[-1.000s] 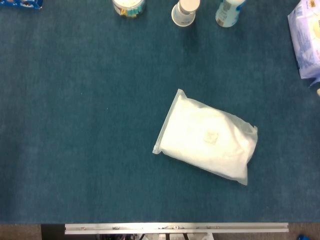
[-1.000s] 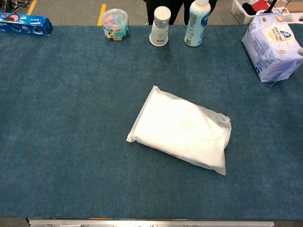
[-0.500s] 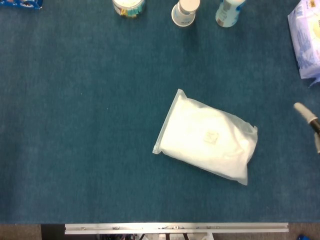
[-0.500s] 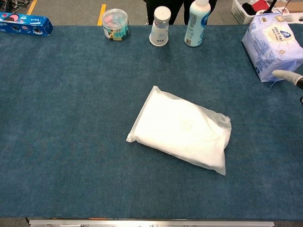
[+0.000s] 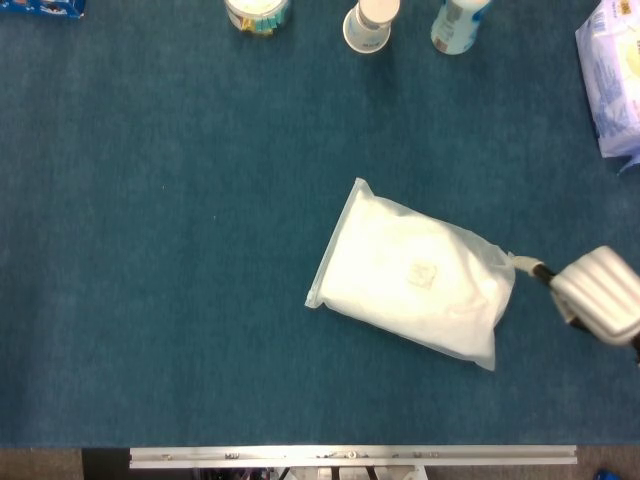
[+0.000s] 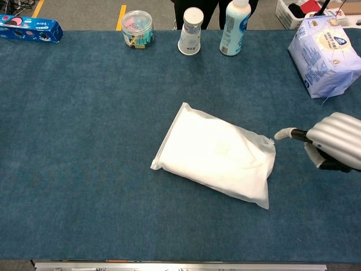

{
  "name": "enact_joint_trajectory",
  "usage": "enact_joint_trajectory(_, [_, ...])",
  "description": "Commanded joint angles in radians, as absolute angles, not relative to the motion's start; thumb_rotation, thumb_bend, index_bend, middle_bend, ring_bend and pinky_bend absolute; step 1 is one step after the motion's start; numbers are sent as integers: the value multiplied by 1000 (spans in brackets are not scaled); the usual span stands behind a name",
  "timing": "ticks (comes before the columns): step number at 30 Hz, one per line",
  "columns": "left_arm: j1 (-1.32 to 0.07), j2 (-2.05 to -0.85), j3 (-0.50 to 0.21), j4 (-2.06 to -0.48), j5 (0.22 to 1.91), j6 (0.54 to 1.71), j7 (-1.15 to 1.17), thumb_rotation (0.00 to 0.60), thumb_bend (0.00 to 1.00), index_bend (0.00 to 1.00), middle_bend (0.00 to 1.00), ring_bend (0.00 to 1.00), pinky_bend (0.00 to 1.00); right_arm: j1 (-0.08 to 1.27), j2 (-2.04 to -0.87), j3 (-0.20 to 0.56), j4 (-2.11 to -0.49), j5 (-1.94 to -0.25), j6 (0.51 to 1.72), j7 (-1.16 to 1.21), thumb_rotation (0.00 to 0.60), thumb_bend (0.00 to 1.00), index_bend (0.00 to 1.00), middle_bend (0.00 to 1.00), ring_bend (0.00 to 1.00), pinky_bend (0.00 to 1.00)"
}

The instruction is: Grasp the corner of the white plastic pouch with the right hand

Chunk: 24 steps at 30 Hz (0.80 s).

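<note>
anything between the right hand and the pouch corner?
Nothing visible. The right hand sits just right of the white plastic pouch, one fingertip reaching toward its upper right corner, with only bare blue table in the small gap. The bottles, cup and tissue pack stand farther back, out of the path.

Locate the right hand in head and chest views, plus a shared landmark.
Head view: right hand at the right edge, just right of the white plastic pouch, thumb tip near its right corner.
Chest view: right hand at the right edge, mid-height, below the tissue pack.
Shared landmark: the white plastic pouch.
</note>
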<state>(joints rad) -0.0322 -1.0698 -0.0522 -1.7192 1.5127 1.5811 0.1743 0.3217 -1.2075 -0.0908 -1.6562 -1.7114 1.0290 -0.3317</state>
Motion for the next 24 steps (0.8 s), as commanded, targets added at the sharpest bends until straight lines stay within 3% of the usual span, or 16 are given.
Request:
enact_joint_trajectory(1, [-33, -1070, -51, -1719, 1513, 1579, 175, 600, 184, 484, 438, 377, 507, 369, -1238, -77, -1681, -1667, 958, -352, 600, 1000, 243, 1000, 956, 986])
enact_joint_trajectory(15, [-30, -1069, -51, -1723, 1516, 1582, 178, 600, 184, 484, 438, 377, 507, 421, -1281, -79, -1653, -1580, 876, -342, 600, 1000, 243, 1000, 962, 992])
enact_joint_trajectory(24, [-31, -1070, -51, -1722, 1513, 1579, 179, 600, 183, 484, 438, 377, 507, 428, -1303, -80, -1632, -1605, 914, -292, 600, 1000, 243, 1000, 962, 992])
